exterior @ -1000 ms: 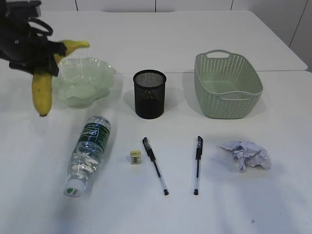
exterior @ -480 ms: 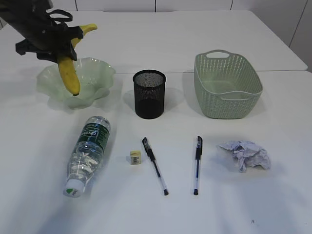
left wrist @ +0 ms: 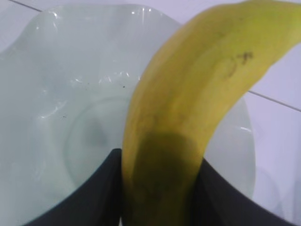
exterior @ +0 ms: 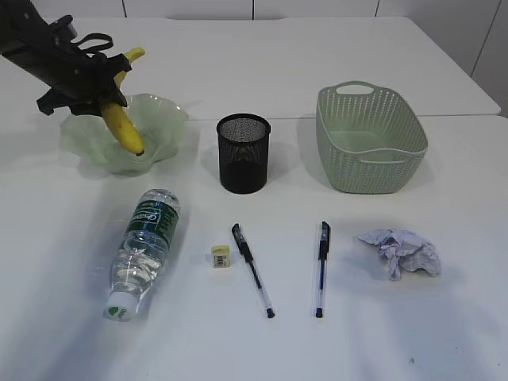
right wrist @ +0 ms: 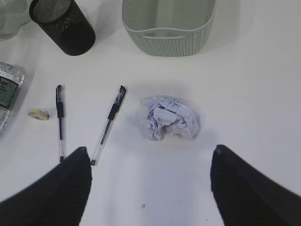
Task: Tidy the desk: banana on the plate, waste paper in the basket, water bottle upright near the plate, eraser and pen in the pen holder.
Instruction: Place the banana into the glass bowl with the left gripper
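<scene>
The banana [exterior: 121, 119] is seen at the upper left of the exterior view, clamped by the left gripper [exterior: 99, 83] around its middle and hanging tip-down over the plate [exterior: 163, 127]; in the left wrist view the dark jaws are closed against the fruit on both sides, with the dish directly beneath. Whether the tip is touching the glass cannot be told. The right gripper [right wrist: 148, 162] is held with its jaws wide apart and empty, above the waste paper [right wrist: 170, 118] at the centre of the right wrist view.

Not yet dealt with: the water bottle [exterior: 144, 250] lying on its side at the lower left; the eraser [exterior: 221, 255] and two pens [exterior: 252, 268] at the lower centre; the pen holder [exterior: 244, 152] and basket [exterior: 370, 141] standing empty.

Risks noted: a release from this tilt could let the banana roll over the low wavy rim onto the desk [exterior: 444, 333]; a hard descent could skid the dish; the paper, being loose, could be pushed aside rather than gripped.
</scene>
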Robot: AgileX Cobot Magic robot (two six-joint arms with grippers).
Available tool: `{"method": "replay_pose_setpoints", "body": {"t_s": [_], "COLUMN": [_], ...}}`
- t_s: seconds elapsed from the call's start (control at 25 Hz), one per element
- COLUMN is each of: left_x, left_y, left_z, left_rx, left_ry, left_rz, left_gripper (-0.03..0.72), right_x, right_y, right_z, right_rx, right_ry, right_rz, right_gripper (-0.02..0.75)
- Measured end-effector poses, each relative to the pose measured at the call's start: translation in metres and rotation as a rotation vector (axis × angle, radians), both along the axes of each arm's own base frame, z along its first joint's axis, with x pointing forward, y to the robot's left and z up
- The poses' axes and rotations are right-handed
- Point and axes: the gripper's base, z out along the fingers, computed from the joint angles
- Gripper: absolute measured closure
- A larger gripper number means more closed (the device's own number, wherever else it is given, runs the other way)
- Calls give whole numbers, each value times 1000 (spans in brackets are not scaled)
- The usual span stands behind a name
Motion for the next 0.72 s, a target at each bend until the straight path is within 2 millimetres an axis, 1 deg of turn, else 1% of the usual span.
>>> {"method": "replay_pose_setpoints", "body": {"t_s": [0.16,0.36,0.56,0.72], "left_x": [4,8,10,12], "left_y": [0,2,5,7], "left_z": [-10,-23,-26,-33], "left_rx": [-26,-100,-156,-165], "left_ry": [-4,9,5,12], "left_rz": [21,66,106,119], "left_gripper": [422,422,422,386], "right_x": [0,0,0,0], "right_y": [1,1,1,1], "right_z": [0,0,0,0], "right_rx": [9,10,14,18], "right_ry": [0,2,2,2], "right_rz": [1,3,3,3], "right_gripper": [153,153,152,152]}}
